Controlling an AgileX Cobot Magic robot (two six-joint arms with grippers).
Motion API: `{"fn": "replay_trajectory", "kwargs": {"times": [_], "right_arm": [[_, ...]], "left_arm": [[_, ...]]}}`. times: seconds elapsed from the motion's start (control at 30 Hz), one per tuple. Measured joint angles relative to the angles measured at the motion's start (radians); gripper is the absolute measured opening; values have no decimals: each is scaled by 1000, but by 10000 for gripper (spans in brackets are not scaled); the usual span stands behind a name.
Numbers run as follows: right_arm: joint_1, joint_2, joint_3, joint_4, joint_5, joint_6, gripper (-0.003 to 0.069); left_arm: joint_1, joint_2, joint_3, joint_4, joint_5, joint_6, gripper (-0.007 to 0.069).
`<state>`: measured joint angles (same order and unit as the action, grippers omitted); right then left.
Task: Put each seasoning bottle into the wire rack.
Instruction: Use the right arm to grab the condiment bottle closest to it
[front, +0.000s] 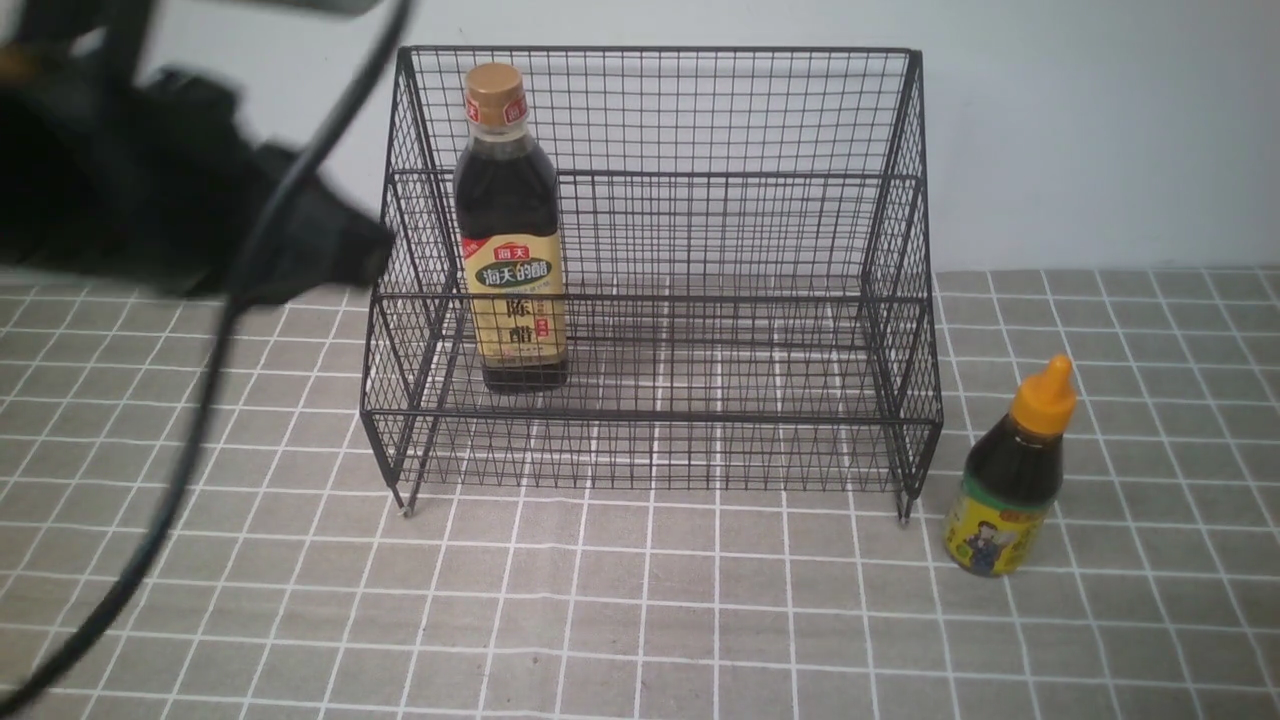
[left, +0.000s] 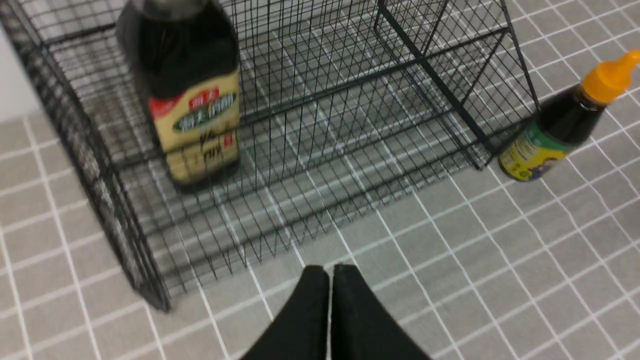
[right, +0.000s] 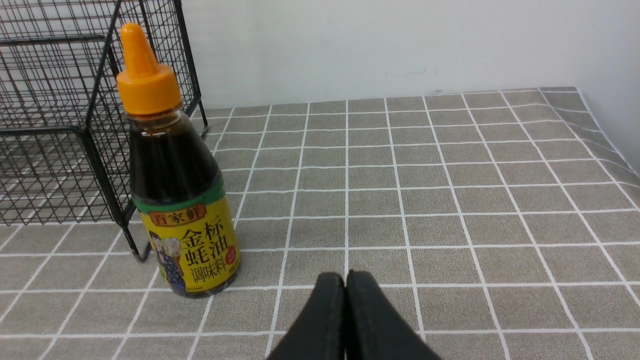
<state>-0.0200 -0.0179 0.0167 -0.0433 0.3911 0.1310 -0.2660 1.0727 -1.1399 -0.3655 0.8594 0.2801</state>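
Observation:
The tall bottle (front: 510, 235) with gold cap and tan label stands upright on the lower tier at the left of the black wire rack (front: 780, 300); it also shows in the left wrist view (left: 187, 95). The short bottle (front: 1012, 475) with orange pointed cap and yellow label stands on the table just right of the rack's front right foot; it also shows in the right wrist view (right: 172, 170). My left gripper (left: 330, 272) is shut and empty, in front of the rack (left: 350, 115). My right gripper (right: 345, 280) is shut and empty, beside the short bottle.
A grey cloth (front: 650, 620) with a white grid covers the table. A white wall (front: 1100, 120) stands behind the rack. My left arm (front: 150, 190) is a dark blur at the rack's left side, with a black cable (front: 200, 420) hanging down. The cloth ends at the far right (right: 605, 140).

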Motion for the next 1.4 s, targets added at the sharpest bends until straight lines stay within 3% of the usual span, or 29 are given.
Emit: {"fn": "replay_trajectory", "kwargs": {"times": [0.27, 0.53, 0.73, 0.93, 1.13, 1.4], "right_arm": [[0, 0, 0, 0, 0, 0, -12], [0, 0, 0, 0, 0, 0, -12], [0, 0, 0, 0, 0, 1, -12], [0, 0, 0, 0, 0, 1, -12], [0, 0, 0, 0, 0, 1, -12], [0, 0, 0, 0, 0, 2, -12]], "left_arm": [[0, -394, 266, 5, -20, -37, -7], [1, -609, 301, 9, 85, -13, -7], [1, -665, 302, 24, 80, 11, -7], [16, -739, 396, 131, -91, -20, -7], [98, -932, 744, 260, -402, -96, -7], [122, -1083, 1126, 296, -509, -105, -7]]}}
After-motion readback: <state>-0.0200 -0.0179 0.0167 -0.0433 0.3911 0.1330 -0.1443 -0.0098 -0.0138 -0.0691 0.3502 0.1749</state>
